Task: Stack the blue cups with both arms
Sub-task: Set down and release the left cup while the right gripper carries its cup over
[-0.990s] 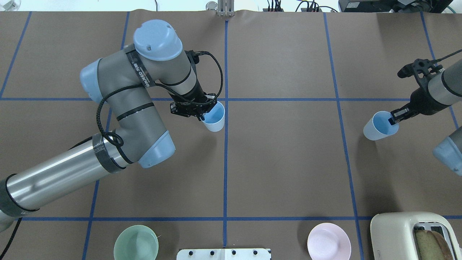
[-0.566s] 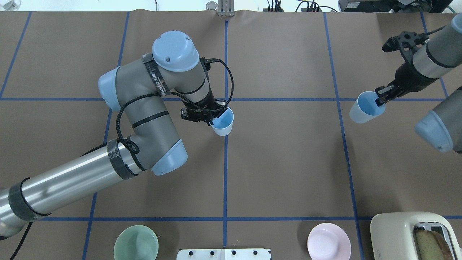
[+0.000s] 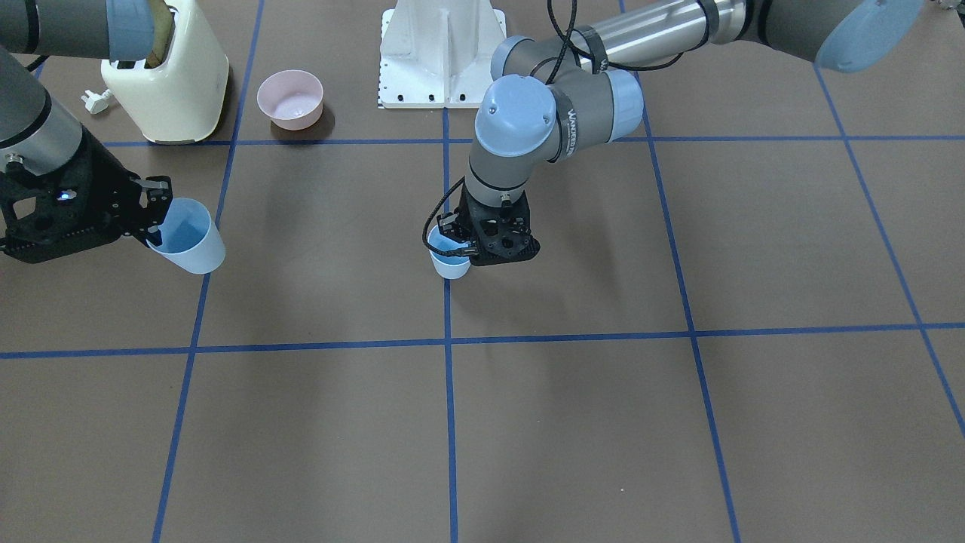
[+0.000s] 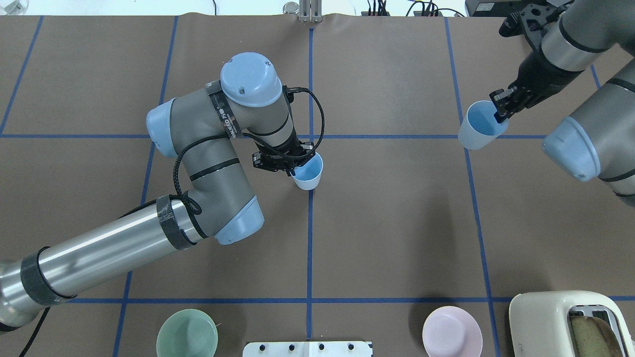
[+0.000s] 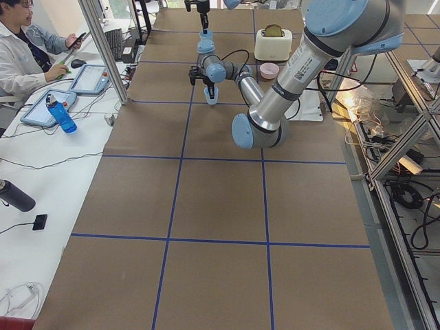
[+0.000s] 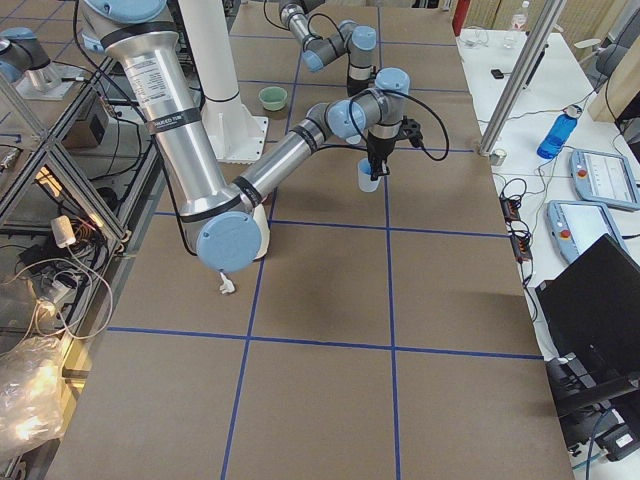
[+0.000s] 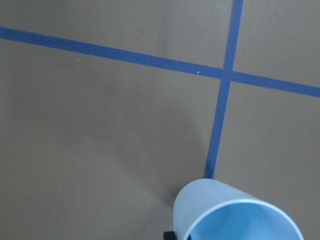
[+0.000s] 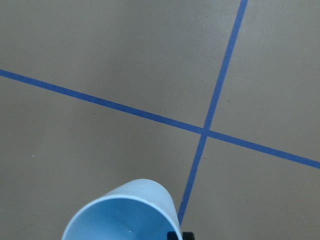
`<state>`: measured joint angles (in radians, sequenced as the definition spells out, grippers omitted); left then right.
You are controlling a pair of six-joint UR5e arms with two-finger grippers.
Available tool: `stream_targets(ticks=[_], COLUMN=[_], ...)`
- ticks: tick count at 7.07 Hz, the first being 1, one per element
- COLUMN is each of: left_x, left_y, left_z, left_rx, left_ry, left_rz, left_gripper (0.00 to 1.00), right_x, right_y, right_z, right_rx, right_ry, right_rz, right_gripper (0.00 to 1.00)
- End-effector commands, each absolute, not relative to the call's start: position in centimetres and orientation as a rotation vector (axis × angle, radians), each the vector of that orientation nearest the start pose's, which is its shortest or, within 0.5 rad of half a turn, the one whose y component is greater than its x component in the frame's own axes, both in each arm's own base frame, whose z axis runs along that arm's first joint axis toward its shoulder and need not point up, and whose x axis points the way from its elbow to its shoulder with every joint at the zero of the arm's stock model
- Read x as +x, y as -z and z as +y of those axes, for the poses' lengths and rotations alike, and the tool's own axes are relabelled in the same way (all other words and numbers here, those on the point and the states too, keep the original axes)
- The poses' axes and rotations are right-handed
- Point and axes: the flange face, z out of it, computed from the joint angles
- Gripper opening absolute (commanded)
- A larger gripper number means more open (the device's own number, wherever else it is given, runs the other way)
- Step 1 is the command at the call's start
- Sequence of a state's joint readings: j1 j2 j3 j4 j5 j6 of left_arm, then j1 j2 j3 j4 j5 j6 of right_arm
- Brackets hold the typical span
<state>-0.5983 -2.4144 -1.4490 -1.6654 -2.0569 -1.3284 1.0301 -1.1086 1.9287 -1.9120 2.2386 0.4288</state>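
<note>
My left gripper is shut on the rim of one blue cup, held upright and low over the centre tape line. This cup also shows in the front view and in the left wrist view. My right gripper is shut on the rim of the second blue cup and holds it tilted, well above the table at the far right. The second cup also shows in the front view and in the right wrist view. The two cups are far apart.
A mint-green bowl and a pink bowl stand at the near edge, either side of the white base stand. A cream toaster with bread stands at the near right corner. Blue tape lines grid the brown table.
The left arm has carried its cup a little to the right and nearer the robot, onto the centre line. The right arm has carried its cup left and toward the far edge.
</note>
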Motion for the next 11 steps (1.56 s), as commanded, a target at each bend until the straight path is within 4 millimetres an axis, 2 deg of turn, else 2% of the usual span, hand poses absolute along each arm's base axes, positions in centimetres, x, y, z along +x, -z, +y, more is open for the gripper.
stream_targets(ticks=[1,2,3,4,5,6,7,8,9,10,11], left_x=[57.6,57.8,57.7,57.6,57.1,56.4,53.7,50.3,46.3,43.5,41.7], left_y=[-18.1,-18.0,-17.8,-18.0,-17.7,-17.3,-16.9,-18.1,-19.7,-21.8,-23.9], left_z=[-49.2,-49.1,-49.0,-49.0,-49.1,-49.4,-50.8,-51.7,-53.4,-54.7,-55.7], left_rx=[-0.077,-0.075,-0.071,-0.069,-0.052,-0.040,-0.027,-0.053,-0.058,-0.025,0.003], left_ry=[0.119,0.115,0.110,0.108,0.083,0.075,0.090,0.067,0.047,0.022,-0.007], left_rz=[0.939,0.943,0.947,0.948,0.955,0.963,0.981,1.007,1.028,1.018,1.001], left_gripper=[0.00,0.03,0.19,0.58,0.81,0.89,0.91,0.93,0.93,0.94,0.95], right_x=[-24.1,-24.3,-24.3,-25.0,-25.9,-26.8,-29.0,-32.1,-34.7,-37.8,-41.5], right_y=[-25.2,-24.5,-24.2,-23.0,-21.4,-20.3,-18.5,-16.3,-14.6,-13.9,-13.9], right_z=[-53.7,-53.8,-53.8,-53.9,-54.0,-53.9,-54.0,-54.1,-53.4,-52.5,-53.1], right_rx=[0.111,0.118,0.122,0.125,0.121,0.120,0.110,0.095,0.079,0.093,0.105], right_ry=[0.265,0.268,0.269,0.278,0.280,0.279,0.283,0.286,0.297,0.320,0.299], right_rz=[-0.810,-0.814,-0.818,-0.821,-0.823,-0.832,-0.843,-0.855,-0.867,-0.897,-0.945], right_gripper=[0.00,0.00,0.00,0.00,0.00,0.00,0.00,0.00,0.00,0.00,0.00])
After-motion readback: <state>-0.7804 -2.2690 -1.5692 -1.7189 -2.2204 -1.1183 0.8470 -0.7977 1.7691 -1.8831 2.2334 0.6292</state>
